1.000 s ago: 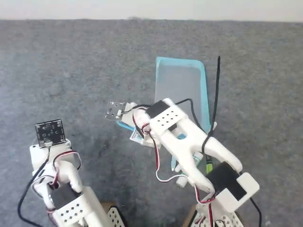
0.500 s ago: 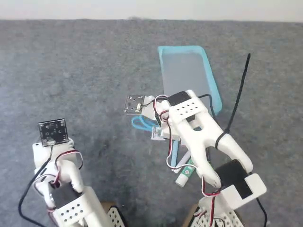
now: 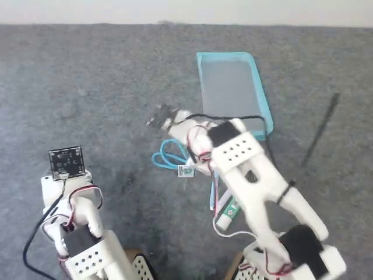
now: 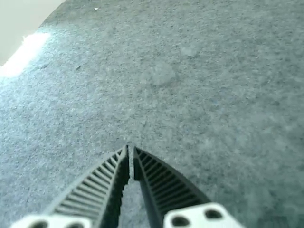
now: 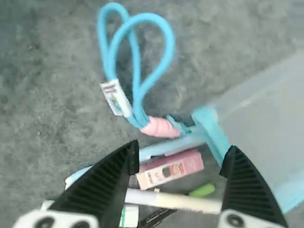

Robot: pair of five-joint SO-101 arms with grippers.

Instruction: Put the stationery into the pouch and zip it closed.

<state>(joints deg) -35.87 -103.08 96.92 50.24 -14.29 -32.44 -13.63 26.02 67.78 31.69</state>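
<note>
— Black ribbed fingers, entry one: right gripper (image 5: pixel 183 151), spread wide apart, holding nothing. What lies beneath it?

— Entry two, stationery, grouped between those fingers in the right wrist view. One pink eraser (image 5: pixel 170 172). One white pen (image 5: pixel 180 202), just nearer than the eraser. One green piece (image 5: pixel 202 191), partly hidden. One pale blue pen (image 5: pixel 166 148), just beyond the eraser. All of it lies flat on the grey mat (image 3: pixel 87 87).

— Location of the pouch?

— Entry three: pouch (image 3: pixel 230 87), translucent with a blue border, flat on the mat, far and right of centre. The stationery lies just off its near end. Whether any tip sits inside the mouth cannot be told, as the right arm covers that end from above.

— Anything attached or adjacent?

— Entry four: blue cord (image 5: pixel 135 61), looped twice, lying left of the stationery. It carries a white tag (image 5: pixel 114 97), and a pink sleeve (image 5: pixel 156 127) gathers its strands just beside the pouch's near left corner.

— Remaining tool?

— Entry five: left gripper (image 4: pixel 129 152), fingers pressed together with nothing between them. It hangs over bare mat at the near left, well apart from the pouch and the stationery.
</note>
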